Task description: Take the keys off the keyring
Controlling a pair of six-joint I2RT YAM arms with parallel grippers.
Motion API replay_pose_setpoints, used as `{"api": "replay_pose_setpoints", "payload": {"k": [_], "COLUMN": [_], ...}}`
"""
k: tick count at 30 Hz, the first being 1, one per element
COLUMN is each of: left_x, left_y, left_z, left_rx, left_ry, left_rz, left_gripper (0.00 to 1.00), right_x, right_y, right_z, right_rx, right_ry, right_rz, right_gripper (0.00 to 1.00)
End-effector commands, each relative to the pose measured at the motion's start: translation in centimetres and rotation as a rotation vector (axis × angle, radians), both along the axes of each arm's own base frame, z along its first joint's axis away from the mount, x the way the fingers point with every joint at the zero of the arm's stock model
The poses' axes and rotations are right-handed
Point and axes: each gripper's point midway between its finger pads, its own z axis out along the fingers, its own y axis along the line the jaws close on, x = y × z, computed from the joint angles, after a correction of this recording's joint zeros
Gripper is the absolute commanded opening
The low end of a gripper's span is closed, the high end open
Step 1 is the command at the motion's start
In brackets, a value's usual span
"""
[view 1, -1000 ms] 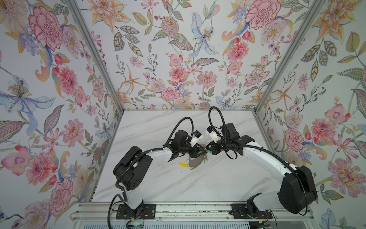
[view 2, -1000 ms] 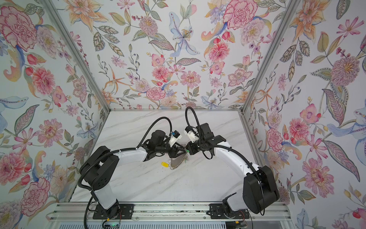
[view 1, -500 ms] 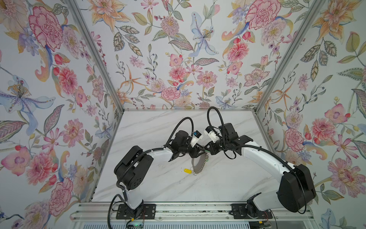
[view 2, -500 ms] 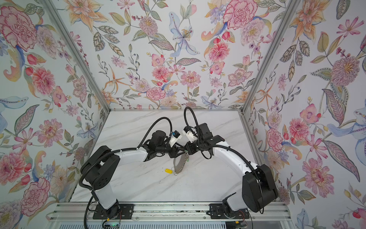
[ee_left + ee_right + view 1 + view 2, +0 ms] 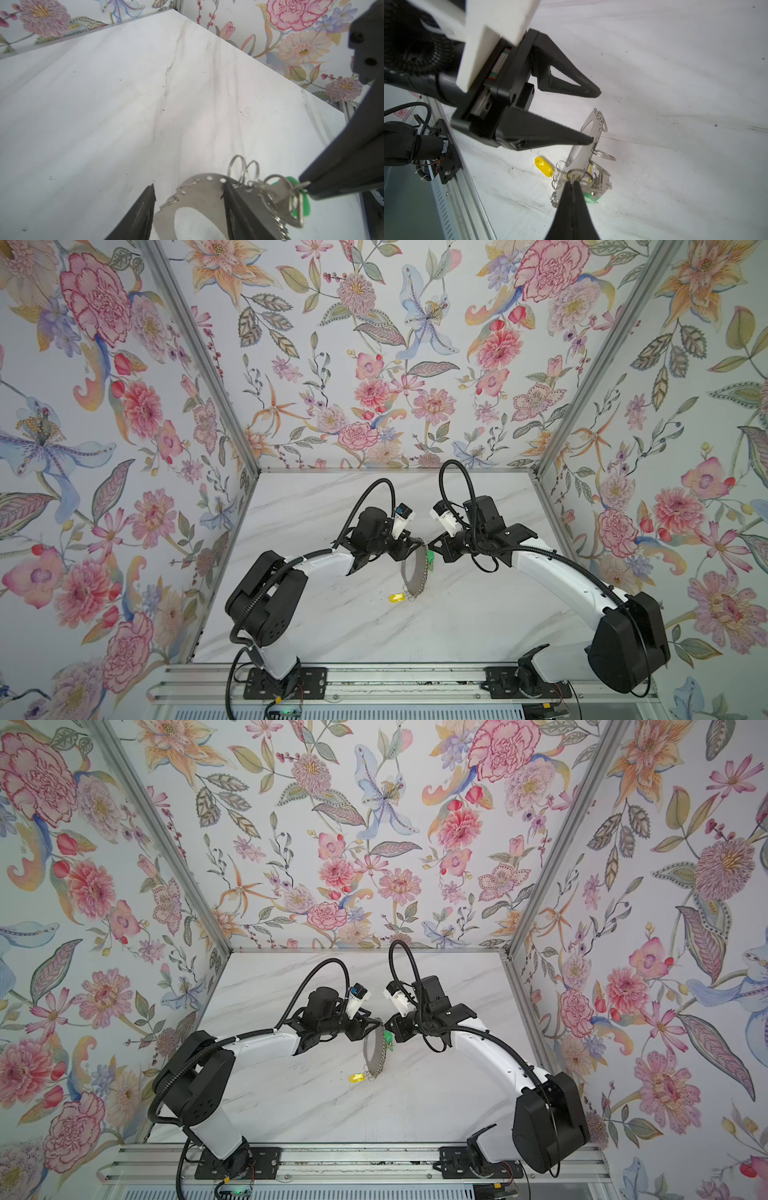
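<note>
Grey keyring (image 5: 409, 569), green tag (image 5: 431, 558), yellow tag (image 5: 396, 597) — marbled white table (image 5: 324, 506).

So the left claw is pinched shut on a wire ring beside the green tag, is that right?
Wrong arm. It is the right claw that is pinched shut on a wire ring beside the green tag; the right wrist view shows it.
</note>
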Motion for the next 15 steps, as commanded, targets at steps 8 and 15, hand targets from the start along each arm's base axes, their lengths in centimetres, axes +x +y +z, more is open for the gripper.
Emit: {"api": "replay_pose_setpoints", "payload": {"k": [8, 15], "left_x": [0.0, -1.4], "left_y": [3.3, 1.2], "left_z": [4.7, 4.6], "left_rx": [-0.052, -0.127], "left_ry": [-0.124, -0.101], "left_rz": [0.086, 0.019], "left_gripper": [0.59, 0.55], "right_x": [1.3, 0.3], "right_y": [-3.3, 0.0], "right_z": [0.0, 2.9], "right_rx": [-0.107, 0.011], "right_ry": [-0.081, -0.045], "right_rz": [-0.072, 0.074], "right_gripper": [0.0, 0.0]}}
